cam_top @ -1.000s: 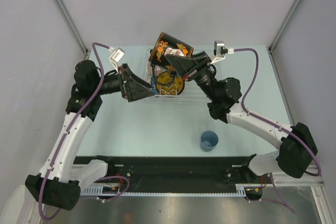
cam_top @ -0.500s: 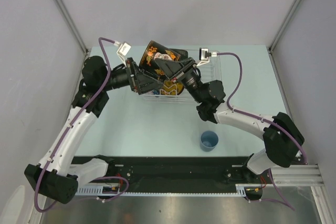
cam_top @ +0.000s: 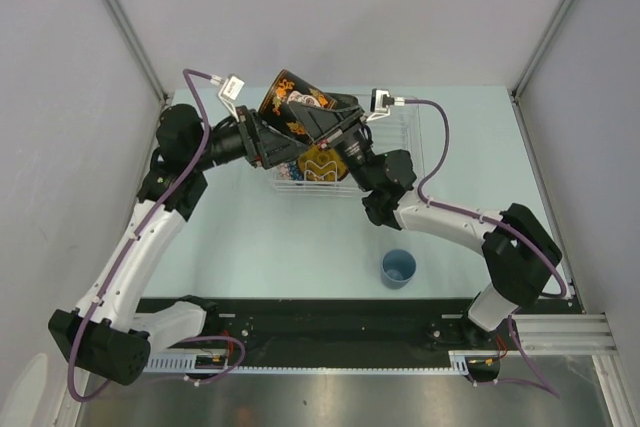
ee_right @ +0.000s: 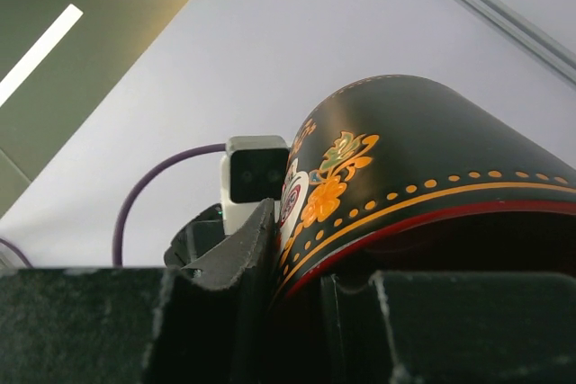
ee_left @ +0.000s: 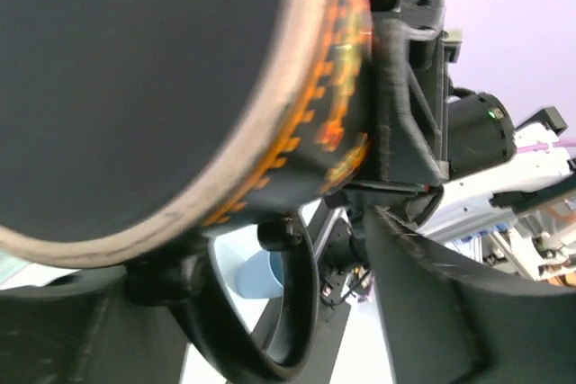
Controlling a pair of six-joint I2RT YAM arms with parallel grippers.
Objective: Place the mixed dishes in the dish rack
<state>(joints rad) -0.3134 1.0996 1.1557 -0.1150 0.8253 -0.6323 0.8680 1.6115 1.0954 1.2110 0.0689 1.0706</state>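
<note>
Right gripper (cam_top: 325,130) pinched the rim of the black floral mug (cam_top: 298,104), tilted above the dish rack (cam_top: 408,137). Left gripper (cam_top: 280,139) straddled its handle, grip unclear. Mismatched pulls could have twisted it loose onto the rack.

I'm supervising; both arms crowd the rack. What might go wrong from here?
The black floral mug hangs tilted above the clear plastic dish rack in the right gripper; a slip could crash it into the rack.
The left gripper crowds it; a bump could knock it loose.
</note>
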